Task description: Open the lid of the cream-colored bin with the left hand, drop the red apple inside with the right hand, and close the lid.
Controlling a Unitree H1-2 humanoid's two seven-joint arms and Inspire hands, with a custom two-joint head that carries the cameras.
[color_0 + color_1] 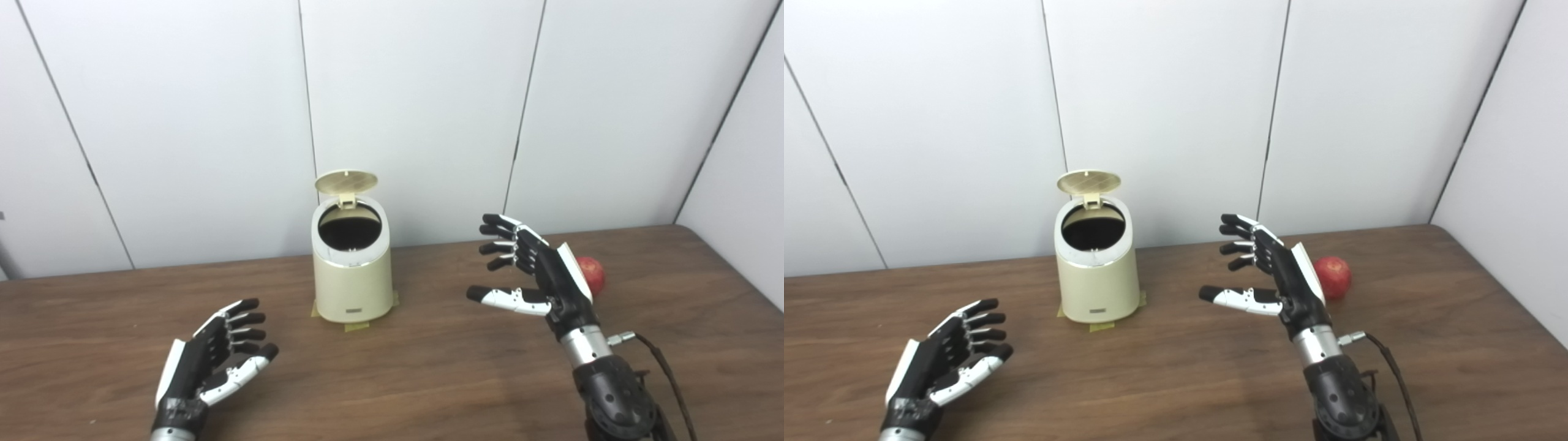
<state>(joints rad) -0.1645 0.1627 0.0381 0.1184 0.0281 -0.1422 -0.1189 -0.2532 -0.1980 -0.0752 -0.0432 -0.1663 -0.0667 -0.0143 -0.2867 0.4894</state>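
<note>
The red apple (pixel 1333 276) sits on the wooden table (pixel 1176 367) right of centre in the frame, just behind the right hand (pixel 1274 275), untouched; that hand hovers with its fingers (pixel 1240 245) spread wide and lightly curled, thumb stretched out toward the left of the picture, holding nothing; its back is turned to the apple, so the palm faces away from the fruit, toward the bin. Down in the lower left, the left hand (pixel 214 358) rests low over the table, palm turned inward, fingers loosely apart and slightly bent, empty as well; well apart from everything. In the middle of the frame stands the cream-colored bin (pixel 352 275), upright on small patches of tape; its lid (pixel 346 182) is already flipped up on the rear hinge, the dark mouth open to view. Bare table lies between the right hand and the bin; a cable trails off the right wrist toward the lower edge; pale wall panels fill the top of the picture.
</note>
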